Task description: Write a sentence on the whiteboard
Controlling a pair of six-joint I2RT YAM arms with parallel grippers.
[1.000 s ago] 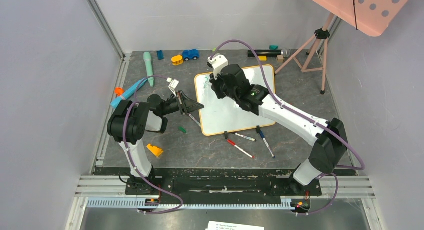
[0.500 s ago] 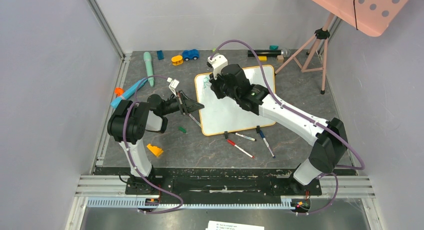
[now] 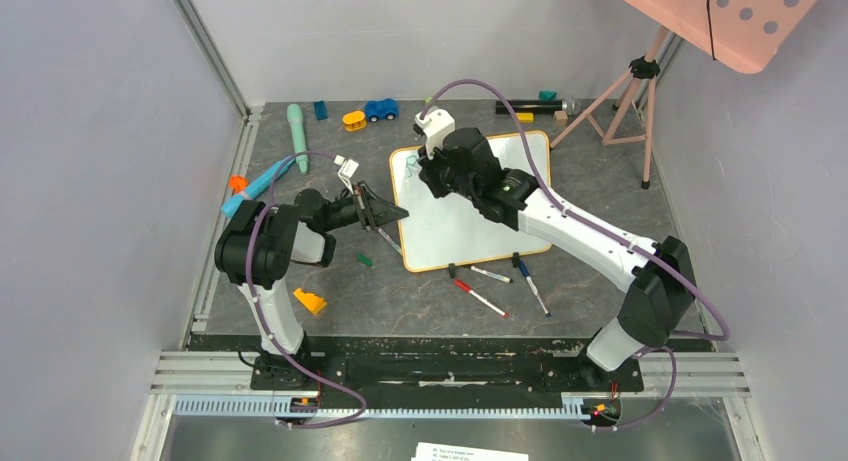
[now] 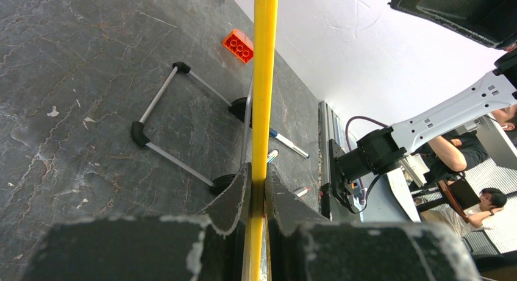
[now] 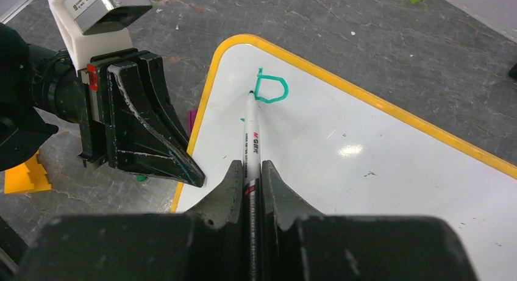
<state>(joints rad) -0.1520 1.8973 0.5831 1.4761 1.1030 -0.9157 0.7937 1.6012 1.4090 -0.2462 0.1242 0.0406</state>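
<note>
At the far left of the overhead view a blue-and-orange toy [image 3: 255, 186] lies by the rail. An orange wedge [image 3: 309, 301] sits lower down, near the left arm's base. Along the upper edge, left of centre, are a teal stick [image 3: 296, 136], a blue block [image 3: 320, 110], a yellow toy [image 3: 354, 120] and a blue car [image 3: 380, 109].

The left arm reaches rightward over the grey surface [image 3: 420, 316]. The left tool [image 3: 392, 213] is clamped on the left edge of the board [image 3: 455, 236]. In its wrist view the fingers [image 4: 235, 192] are nearly together, with only the thin yellow frame [image 4: 263, 80] pinched between them. A small green block [image 3: 365, 260] lies just below this tool, beside the board.

The board lies in the middle of the frame, turned a little. Its two black feet [image 3: 452, 271] are on the lower edge.

The right arm comes in from the lower right and crosses the board to its upper left corner. There the right tool [image 5: 249, 168] is closed tight on a marker [image 5: 251, 141], whose barrel runs up the frame between the fingers. The tip touches the white face just left of the writing. Of the sentence [image 5: 270, 89], only a teal-green "P" shows, close to the upper left corner. Below it is a faint green speck too small to read.

Right of centre, three loose markers [image 3: 480, 298] lie on the surface just below the board's lower edge. At the upper right stands a pink tripod [image 3: 625, 96].
</note>
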